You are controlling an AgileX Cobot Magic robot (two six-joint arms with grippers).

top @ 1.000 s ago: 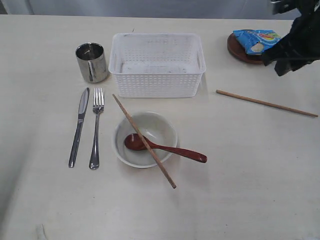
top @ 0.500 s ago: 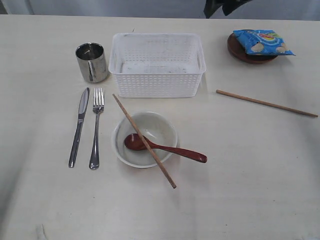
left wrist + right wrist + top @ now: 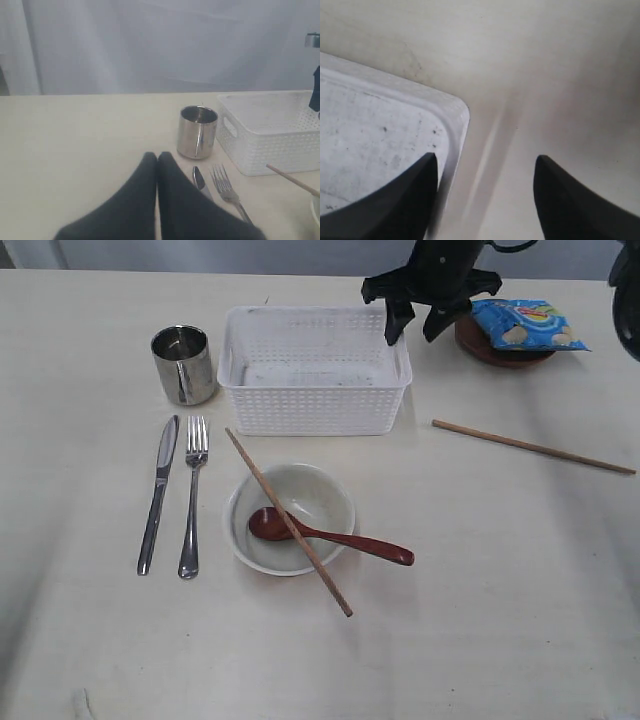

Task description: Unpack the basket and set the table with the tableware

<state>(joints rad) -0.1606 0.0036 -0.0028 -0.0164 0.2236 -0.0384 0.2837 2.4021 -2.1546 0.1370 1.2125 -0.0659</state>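
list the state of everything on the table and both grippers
basket, upright, nothing visible inside
cup, upright
bowl, upright, spoon resting in it
one chopstick, across bowl rim
other chopstick, flat on table
knife and fork, flat, side by side
chip bag, on plate
right gripper, open above basket corner
left gripper, shut

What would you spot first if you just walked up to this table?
The right gripper hangs open over the far right corner of the white basket. In front of the basket, a red spoon rests in a pale bowl with a chopstick across it. A blue chip bag sits on a brown plate, far right.
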